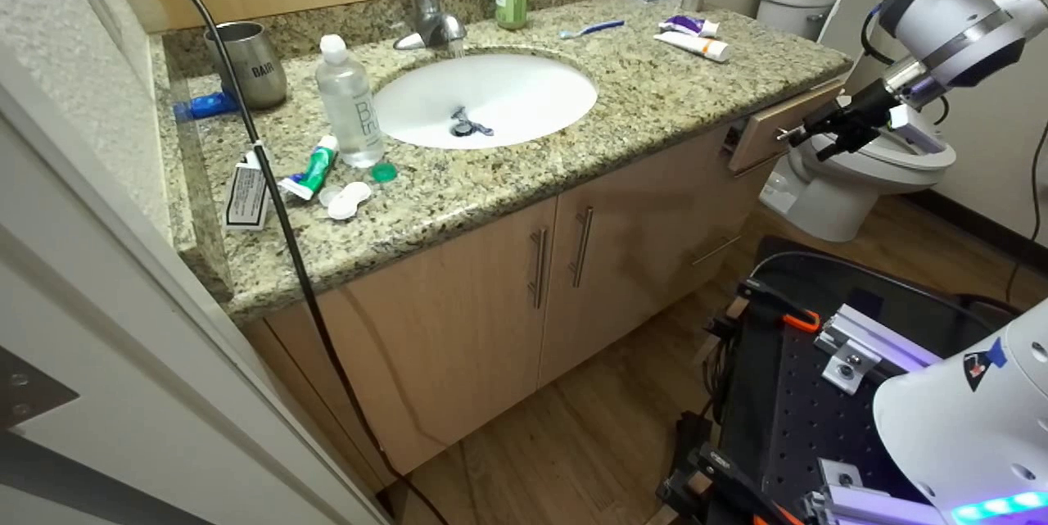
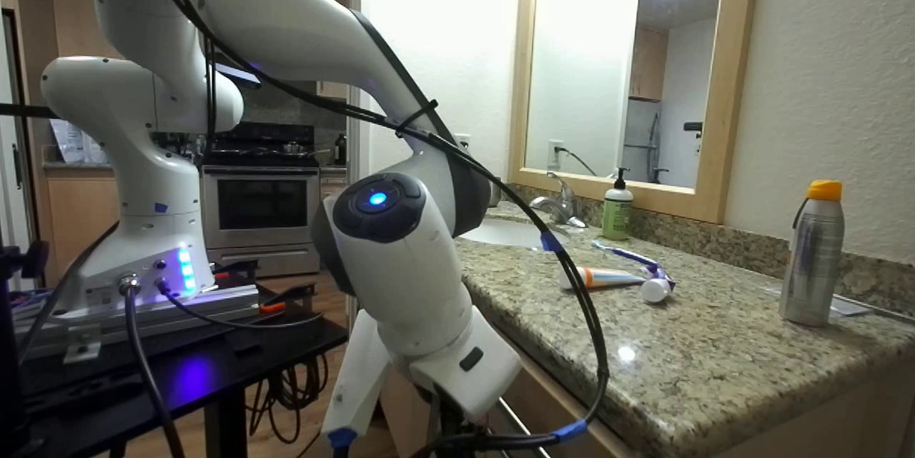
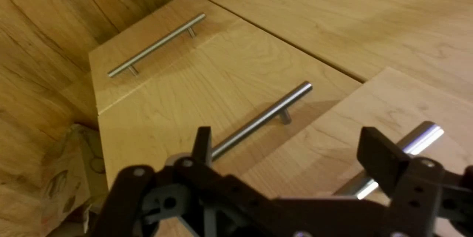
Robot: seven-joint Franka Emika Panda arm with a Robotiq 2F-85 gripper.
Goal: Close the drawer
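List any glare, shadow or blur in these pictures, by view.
In the wrist view, glare streaks the handle of the open drawer, and the lower-left brown object looks blurred; in an exterior view, a thin shadow, likely from the cable, crosses a cabinet door; in an exterior view, the countertop reflects a bright spot.

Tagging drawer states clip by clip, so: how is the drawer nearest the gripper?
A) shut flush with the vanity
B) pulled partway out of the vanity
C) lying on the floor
B: in an exterior view the drawer juts out from the vanity, with an opening visible behind its front.
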